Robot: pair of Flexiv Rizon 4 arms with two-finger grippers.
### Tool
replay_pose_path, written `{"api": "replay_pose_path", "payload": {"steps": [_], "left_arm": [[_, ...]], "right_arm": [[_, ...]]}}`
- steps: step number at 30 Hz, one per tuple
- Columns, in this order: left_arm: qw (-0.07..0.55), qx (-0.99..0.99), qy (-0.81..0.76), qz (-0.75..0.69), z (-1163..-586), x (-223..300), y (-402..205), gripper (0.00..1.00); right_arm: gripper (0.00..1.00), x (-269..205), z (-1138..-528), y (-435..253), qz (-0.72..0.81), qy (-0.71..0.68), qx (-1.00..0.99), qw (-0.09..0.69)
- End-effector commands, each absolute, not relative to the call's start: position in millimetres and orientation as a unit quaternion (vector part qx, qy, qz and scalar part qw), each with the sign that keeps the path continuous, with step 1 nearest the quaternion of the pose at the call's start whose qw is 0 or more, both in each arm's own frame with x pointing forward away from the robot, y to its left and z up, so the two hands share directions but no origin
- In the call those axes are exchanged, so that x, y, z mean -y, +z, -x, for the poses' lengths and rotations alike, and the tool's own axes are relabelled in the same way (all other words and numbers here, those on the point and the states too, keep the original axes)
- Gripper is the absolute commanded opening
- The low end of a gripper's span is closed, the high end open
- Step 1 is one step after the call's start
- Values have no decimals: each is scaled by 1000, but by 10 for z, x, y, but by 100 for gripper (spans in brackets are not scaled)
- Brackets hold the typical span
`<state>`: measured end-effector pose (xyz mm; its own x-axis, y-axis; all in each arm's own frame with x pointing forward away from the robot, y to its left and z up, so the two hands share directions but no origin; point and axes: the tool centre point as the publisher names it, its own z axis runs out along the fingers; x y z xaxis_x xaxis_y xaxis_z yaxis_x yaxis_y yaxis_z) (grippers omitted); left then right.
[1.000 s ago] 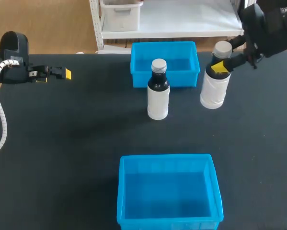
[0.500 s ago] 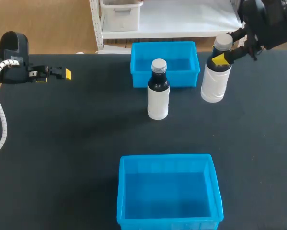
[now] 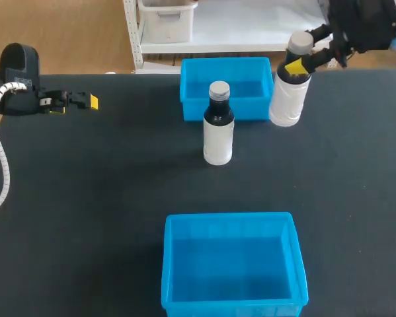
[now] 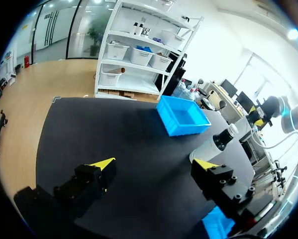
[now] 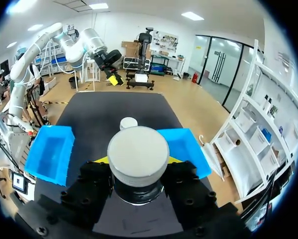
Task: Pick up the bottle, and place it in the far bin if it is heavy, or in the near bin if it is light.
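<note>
Your left gripper (image 3: 88,101) is parked at the far left of the table (image 3: 105,198), well apart from every task object. Its fingers (image 4: 96,172) are spread wide with nothing between them, so this arm appears to be kept clear of the work. Toward the middle, the far bin (image 3: 227,61) sits at the table's back and the near bin (image 3: 227,216) at its front. Both are blue with nothing visible inside, and they offer the two destinations between which weight decides. A middle bottle (image 3: 218,132) stands upright between them, just in front of the far bin and untouched. To the right, the held bottle (image 3: 289,99) is upright just beside the far bin's right wall and appears raised off the table. A lift of this kind would let you judge its weight. Its place beside the far bin hints at a "heavy" verdict, but the frames cannot confirm that. It has a white body, a dark shoulder and neck, and a pale grey cap (image 5: 138,152), and it looks stouter than the middle bottle. Your right gripper (image 3: 300,65) comes in from the far right corner and is closed on the neck just under the cap, one finger on each side. A neck grip leaves the body hanging freely and keeps the base clear for lowering into a bin.
</note>
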<state>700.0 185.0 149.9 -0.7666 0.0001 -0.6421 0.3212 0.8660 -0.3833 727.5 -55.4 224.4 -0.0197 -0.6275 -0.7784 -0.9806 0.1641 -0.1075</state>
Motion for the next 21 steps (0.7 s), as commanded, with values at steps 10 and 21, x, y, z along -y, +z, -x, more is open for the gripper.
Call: {"api": "replay_pose_path", "payload": {"steps": [10, 21], "left_arm": [[330, -908, -243, -89, -7000, -1850, 1499, 100], [330, -908, -243, -89, -7000, -1850, 1499, 100]], "right_arm": [[0, 467, -7510, 2348, 605, 244, -664, 365], [0, 357, -7684, 2457, 606, 242, -660, 371]]}}
